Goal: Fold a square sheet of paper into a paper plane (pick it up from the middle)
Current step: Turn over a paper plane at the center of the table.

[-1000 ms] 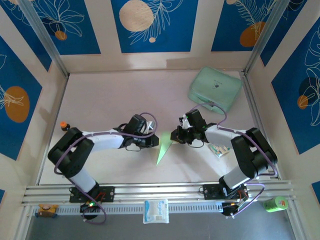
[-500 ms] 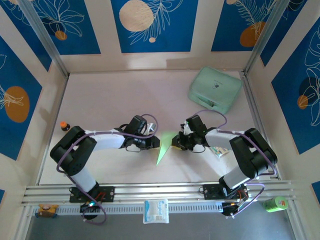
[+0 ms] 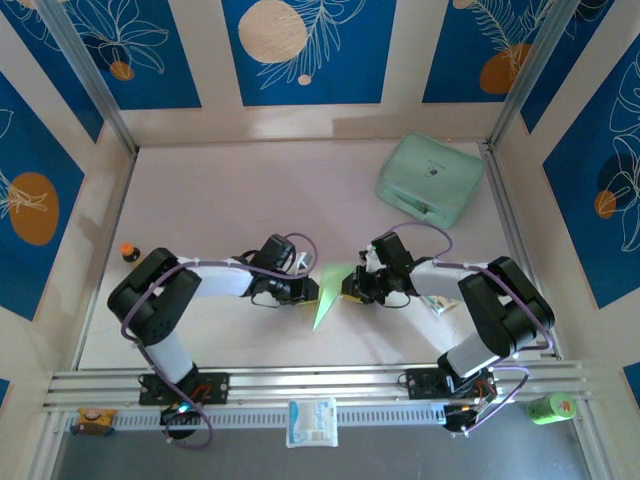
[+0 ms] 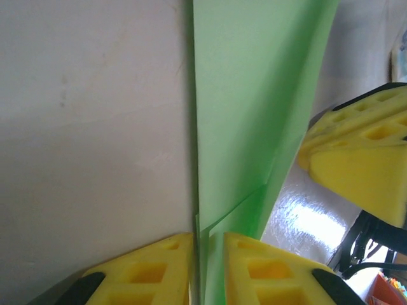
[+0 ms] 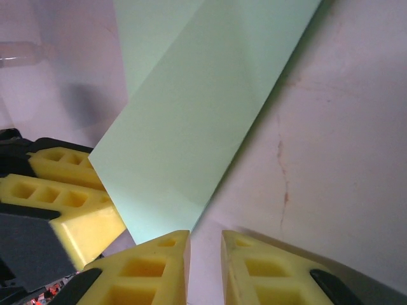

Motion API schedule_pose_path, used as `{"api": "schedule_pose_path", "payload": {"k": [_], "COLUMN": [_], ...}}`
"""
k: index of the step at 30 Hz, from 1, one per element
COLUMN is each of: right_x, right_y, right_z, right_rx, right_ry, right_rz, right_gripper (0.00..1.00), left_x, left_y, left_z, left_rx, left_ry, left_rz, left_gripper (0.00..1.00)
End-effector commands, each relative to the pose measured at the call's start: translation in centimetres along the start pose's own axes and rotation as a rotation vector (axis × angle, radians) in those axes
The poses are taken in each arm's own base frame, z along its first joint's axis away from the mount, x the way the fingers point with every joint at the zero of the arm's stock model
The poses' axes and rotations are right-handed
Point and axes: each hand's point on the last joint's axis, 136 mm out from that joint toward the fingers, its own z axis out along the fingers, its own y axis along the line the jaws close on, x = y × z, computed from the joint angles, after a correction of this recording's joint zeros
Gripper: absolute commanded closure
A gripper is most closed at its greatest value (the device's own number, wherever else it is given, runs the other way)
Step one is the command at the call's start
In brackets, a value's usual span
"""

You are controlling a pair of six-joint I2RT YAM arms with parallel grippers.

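Seen from above, a small orange-topped bottle (image 3: 128,252) stands at the left edge of the table (image 3: 220,200). The left arm runs from its base at the lower left, elbow bent, with the forearm lying low and pointing right toward the middle. The left gripper (image 3: 308,291) sits against the left side of the paper plane (image 3: 327,292), a narrow green dart at mid-frame with its point toward the bottom. The right gripper (image 3: 349,290) meets the plane's upper right edge. Its arm folds back to a base at the lower right, beside a printed packet (image 3: 437,301). A mint-green case (image 3: 430,180) lies at the upper right.

The wrist cameras add what the overhead view cannot. On the left wrist, the yellow fingers (image 4: 152,270) stand a slit apart with the plane's creased edge running down into the gap. Whether they pinch it cannot be told. On the right wrist, the jaws are narrowly parted over bare table. The plane's edge ends at the left finger (image 5: 159,260), not between the two, so this claw holds nothing.
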Motion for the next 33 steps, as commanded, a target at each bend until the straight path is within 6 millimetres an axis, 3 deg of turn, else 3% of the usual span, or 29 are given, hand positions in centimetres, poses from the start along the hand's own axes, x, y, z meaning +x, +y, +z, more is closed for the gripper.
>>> {"api": "schedule_pose_path", "payload": {"k": [1,12,33], "right_x": [1.0,1.8,2.4], "right_y": [0.3,0.5,0.0], "right_z": [0.2,0.9,1.7], "right_rx": [-0.030,-0.048,-0.046], "right_ry": [0.038,0.082,0.114], "right_rz": [0.005,-0.005,0.018], "right_gripper": [0.79,0.80,0.80], "left_x": [0.7,1.7,1.7], "left_y": [0.4,-0.1,-2.2], "left_z": [0.3,1.3,1.9], "left_rx": [0.003,0.026,0.129], "left_ry": [0.045,0.121,0.132], "left_rz": [0.000,0.015,0.037], "left_gripper": [0.80,0.78,0.75]}}
